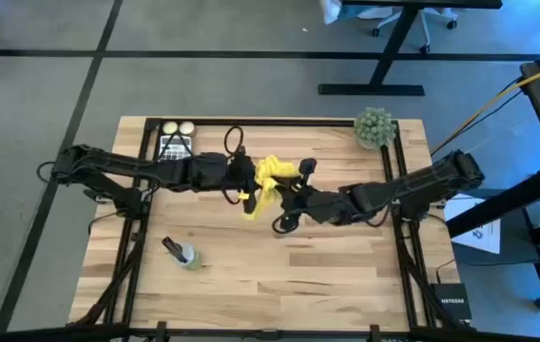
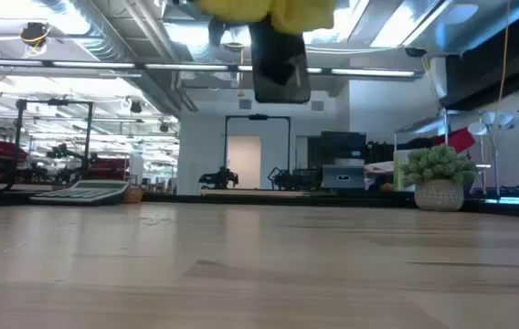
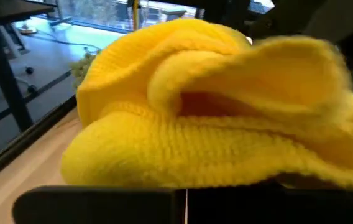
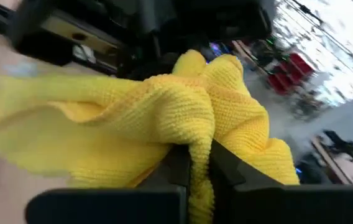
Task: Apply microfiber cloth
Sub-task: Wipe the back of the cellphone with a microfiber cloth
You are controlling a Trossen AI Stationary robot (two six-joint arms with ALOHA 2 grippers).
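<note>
The bright yellow microfiber cloth point(image 1: 272, 174) is bunched up above the table's middle, between both grippers. It fills the left wrist view point(image 3: 195, 124) and the right wrist view point(image 4: 164, 118). In the low view a dark flat smartphone point(image 2: 280, 68) hangs upright below the cloth point(image 2: 269, 11), well clear of the tabletop. My left gripper point(image 1: 244, 185) reaches in from the left and is shut at the phone. The cloth hides its fingertips. From the right, my right gripper point(image 1: 294, 190) is shut on the cloth. My left gripper comes level from the table's left and holds the smartphone lifted clear and upright. The cloth draped in front hides which part its fingers are on. My right gripper point(image 4: 204, 152) pinches a hanging fold of the cloth point(image 4: 200, 177) between its two fingers, coming from the table's right. The rest of the cloth bulges slack beyond the fingers and lies against the phone.
A calculator point(image 1: 173, 145) with two pale balls point(image 1: 177, 126) behind it lies at the far left. A small potted plant point(image 1: 375, 126) stands at the far right corner. A small cup with dark pens in it stands near the front left. Bare wood stretches along the near side.
</note>
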